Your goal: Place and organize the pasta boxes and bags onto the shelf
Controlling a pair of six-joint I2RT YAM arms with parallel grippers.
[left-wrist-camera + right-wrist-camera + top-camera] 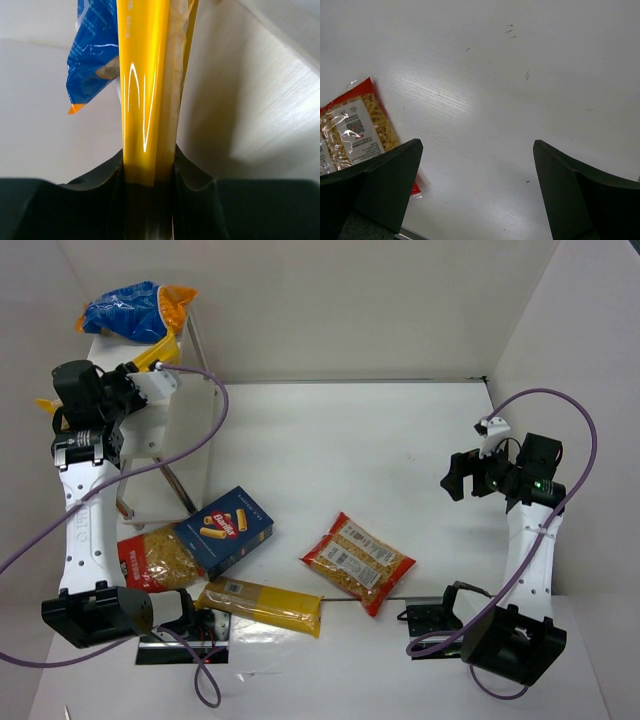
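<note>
My left gripper (135,372) is shut on a long narrow yellow bag (145,90), which it holds over the white shelf (150,425) at the far left. A blue-and-orange bag (135,312) lies on the shelf's far end and shows beside the yellow one in the left wrist view (92,55). On the table lie the blue pasta box (227,530), a second long yellow bag (262,606) and two red-trimmed bags (358,562) (155,558). My right gripper (462,475) hovers open at the right, above bare table, with a red-trimmed bag (355,125) to its left.
White walls close the table at the back and on both sides. The shelf's thin metal legs (180,490) stand just behind the blue box. Purple cables loop from both arms. The arm bases sit on plates at the near edge (185,640) (435,620).
</note>
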